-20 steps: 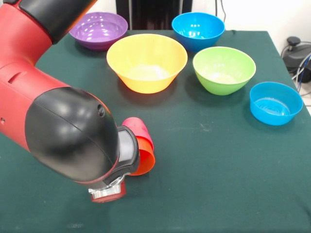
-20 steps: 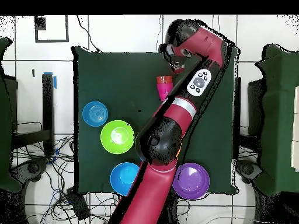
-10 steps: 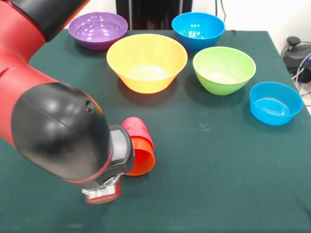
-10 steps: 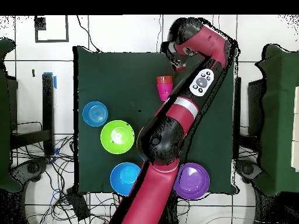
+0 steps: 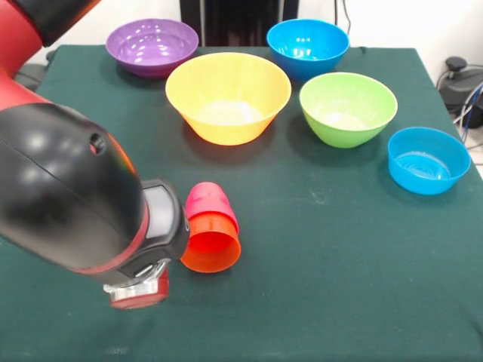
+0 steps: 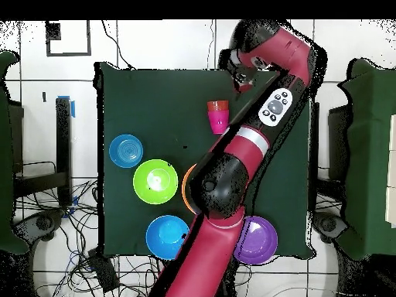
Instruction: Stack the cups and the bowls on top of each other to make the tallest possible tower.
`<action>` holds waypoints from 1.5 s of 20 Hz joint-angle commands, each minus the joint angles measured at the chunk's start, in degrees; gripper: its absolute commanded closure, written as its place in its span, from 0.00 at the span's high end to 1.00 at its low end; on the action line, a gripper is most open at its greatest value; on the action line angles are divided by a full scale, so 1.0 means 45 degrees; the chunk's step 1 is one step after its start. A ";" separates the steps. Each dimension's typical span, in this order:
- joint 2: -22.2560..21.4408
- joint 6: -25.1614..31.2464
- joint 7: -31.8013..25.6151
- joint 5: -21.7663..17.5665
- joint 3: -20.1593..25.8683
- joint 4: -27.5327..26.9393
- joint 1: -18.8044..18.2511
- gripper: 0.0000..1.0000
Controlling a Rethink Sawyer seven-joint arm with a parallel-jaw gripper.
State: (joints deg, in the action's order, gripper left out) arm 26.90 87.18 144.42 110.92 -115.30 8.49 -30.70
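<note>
Heads up, risks from here, nearest first.

Gripper sits low over the green cloth, just beside the nested cup pair and on the near side of it. You can't tell from either view whether its fingers are spread or closed; the wrist housing blocks them. It looks empty of any cup.

The orange cup lies on its side, mouth toward the camera, with the red-pink cup tucked behind it. That's your tower so far, and it's toppled. Both are round and tapered, so a nudge from the wrist would likely roll them in an arc off line.

Beyond the cups, the orange-yellow bowl is well apart, the lime green bowl beside it, and the small blue bowl off near the table edge. Farthest from the cups are the purple bowl and the larger blue bowl.

The bulky arm hides much of the cloth beside the cups, so you could sweep something unseen.
</note>
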 commanded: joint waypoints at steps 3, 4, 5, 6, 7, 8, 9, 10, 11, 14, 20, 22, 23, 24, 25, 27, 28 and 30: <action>-0.0108 0.0744 -0.0327 0.0227 -0.0949 -0.1143 -0.0098 1.00; -0.0054 0.0658 -0.0322 0.0225 -0.0901 -0.1125 -0.0087 1.00; 0.0001 0.0573 -0.0316 0.0223 -0.0853 -0.1107 -0.0077 1.00; 0.0048 0.0456 -0.0307 0.0288 -0.0863 -0.1109 -0.0075 1.00; 0.0094 0.0338 -0.0298 0.0353 -0.0874 -0.1110 -0.0074 1.00; 0.0083 0.0342 -0.0299 0.0462 -0.0908 -0.1134 -0.0108 1.00; 0.0071 0.0345 -0.0300 0.0570 -0.0943 -0.1158 -0.0142 1.00; 0.0081 0.0263 -0.0265 0.0616 -0.0910 -0.1158 -0.0118 1.00; 0.0063 0.0192 -0.0268 0.0757 -0.0982 -0.1187 -0.0170 1.00; 0.0065 -0.0335 -0.0046 0.1075 -0.0690 -0.1199 -0.0136 1.00; 0.0288 -0.0546 0.0194 0.1297 -0.0030 -0.1110 0.0006 1.00; 0.0388 -0.0325 0.0258 0.1520 -0.0033 -0.1173 -0.0052 1.00; 0.0417 -0.0248 0.0316 0.1622 -0.0024 -0.1195 -0.0072 1.00; 0.0456 -0.0301 0.0293 0.1630 0.0064 -0.1183 -0.0051 1.00; 0.0493 -0.0306 0.0302 0.1707 0.0123 -0.1196 -0.0055 1.00; 0.0562 0.0099 0.0435 0.1659 0.0282 -0.1165 -0.0020 1.00; 0.0619 0.0295 0.0497 0.1623 0.0445 -0.1137 -0.0004 1.00; 0.0744 0.0530 0.0524 0.1562 0.0626 -0.1106 0.0027 1.00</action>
State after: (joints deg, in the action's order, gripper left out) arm 27.21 87.18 144.42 119.09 -114.27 8.50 -31.35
